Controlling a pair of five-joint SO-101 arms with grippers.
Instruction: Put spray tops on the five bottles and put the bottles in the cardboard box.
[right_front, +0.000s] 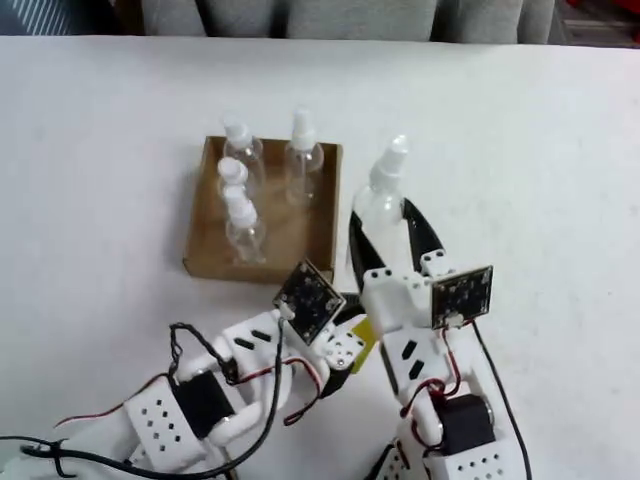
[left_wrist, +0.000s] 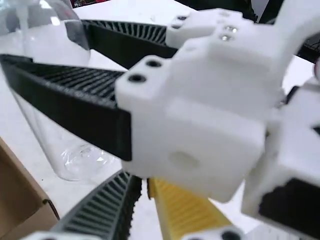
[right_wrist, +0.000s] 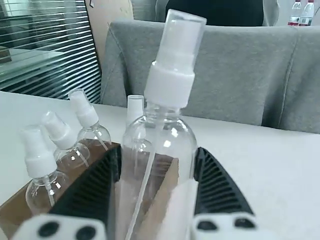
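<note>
A clear bottle (right_front: 385, 180) with a white spray top stands upright just right of the cardboard box (right_front: 196, 240). My right gripper (right_front: 382, 212) is shut on its body, one black finger on each side. The right wrist view has that bottle (right_wrist: 170, 80) close up between the fingers (right_wrist: 90, 195). Several capped bottles (right_front: 243, 150) stand inside the box. My left gripper (right_front: 352, 345), with one yellow and one black finger, sits low beside the right arm, shut and holding nothing. The left wrist view shows the held bottle (left_wrist: 55, 135), with its base at or just above the table.
The box's brown corner (left_wrist: 20, 200) lies close to the held bottle. The white body of the right arm (left_wrist: 200, 115) is directly in front of my left gripper (left_wrist: 146, 182). Grey chair backs (right_wrist: 240, 70) line the table's far edge. Bare white table (right_front: 520, 150) spreads to the right.
</note>
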